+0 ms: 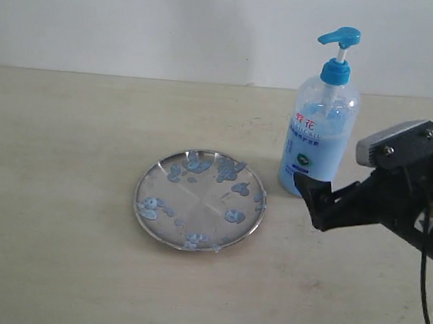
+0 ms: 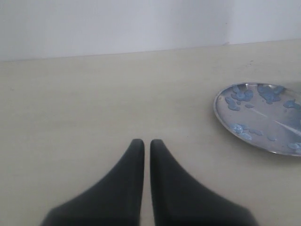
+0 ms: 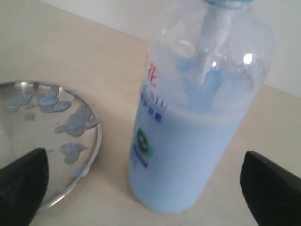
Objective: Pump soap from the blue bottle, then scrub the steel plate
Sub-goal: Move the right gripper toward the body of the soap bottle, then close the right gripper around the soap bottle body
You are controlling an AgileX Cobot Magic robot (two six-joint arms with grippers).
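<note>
Right pincer point(image 1: 309, 191) gapes wide, empty; half-full blue bottle point(image 1: 321, 133) just ahead, soap-dotted steel plate point(image 1: 198, 200) alongside; left pincer point(image 2: 146, 143) closed, empty.

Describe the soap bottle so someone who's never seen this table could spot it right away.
On the pale table, beside the steel plate, stands the blue bottle. It is the only tall thing: clear, pale blue inside, bright blue pump head.

A pale beige table point(image 1: 55, 269) runs wide and flat, backed by a plain white wall point(image 1: 138, 19) at its far edge.
</note>
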